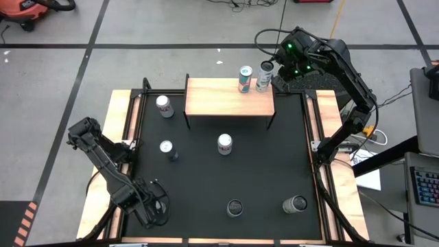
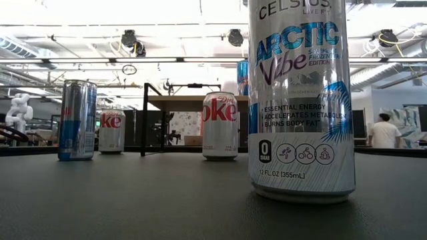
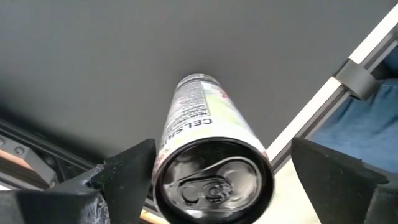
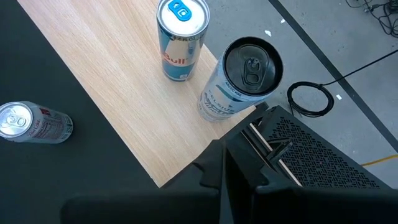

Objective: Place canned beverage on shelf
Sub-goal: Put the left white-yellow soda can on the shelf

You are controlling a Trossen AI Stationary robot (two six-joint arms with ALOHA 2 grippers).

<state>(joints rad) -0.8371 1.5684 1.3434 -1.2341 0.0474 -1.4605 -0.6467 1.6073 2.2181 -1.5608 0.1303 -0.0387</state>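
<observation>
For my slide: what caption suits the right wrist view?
Two cans, Red Bull and Celsius, upright on the wooden shelf.

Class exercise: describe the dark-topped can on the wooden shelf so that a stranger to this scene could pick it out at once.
Find the wooden shelf at the far edge of the black mat. Two cans stand at its right end; take the Celsius can at the corner. Its lid is black, while the Red Bull can beside it has a blue tab.
</observation>
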